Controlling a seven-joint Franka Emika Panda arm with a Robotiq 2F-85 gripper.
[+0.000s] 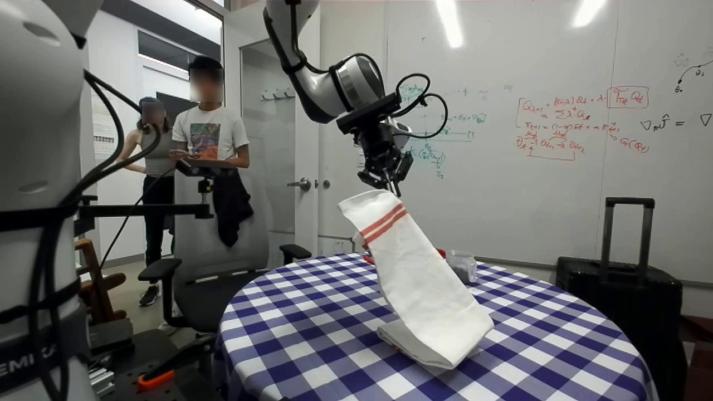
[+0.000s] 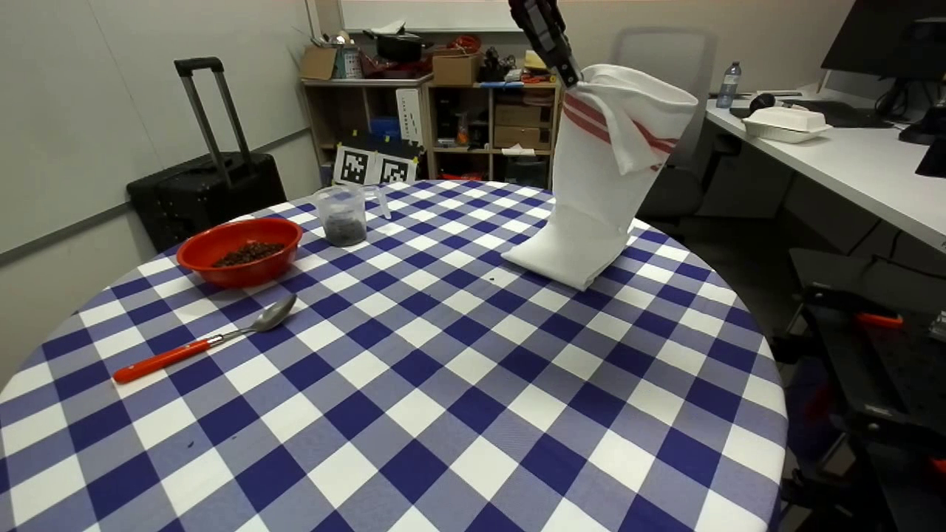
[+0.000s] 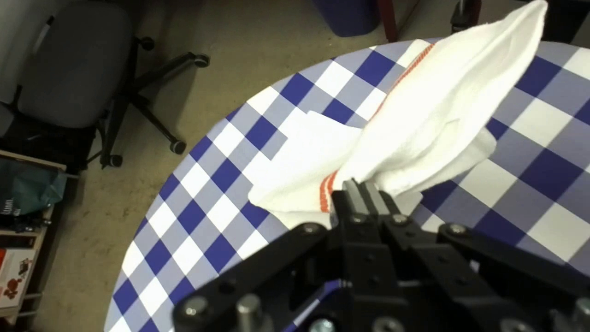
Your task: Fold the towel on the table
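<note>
Holding the towel (image 1: 426,278) near its striped end, the hand (image 1: 393,187) hangs above the bench (image 1: 301,312) in an exterior view, while the arm (image 1: 357,82) reaches down from the top edge, its wrist angled so that the hand points downward with a marked tilt. We see the towel slope from the pinch to the bench, where its lower part rests in what look like layers; we judge a fold is under way, the raised end not yet laid over. In an exterior view the fingers (image 2: 563,66) slant in from the top edge and meet the towel's upper rim, a loose flap (image 2: 628,137) hanging below them; the bowl (image 2: 240,275) and spoon (image 2: 194,349) lie well apart, so we expect neither to get in the way. In the wrist view we find the fingertips (image 3: 354,198) together on the towel beside the red stripes (image 3: 323,196), with a free corner (image 3: 525,27) flaring to the upper right. Next, we judge, the hand should carry the raised end across the resting part, lower it until the layers meet, and only then let go.
</note>
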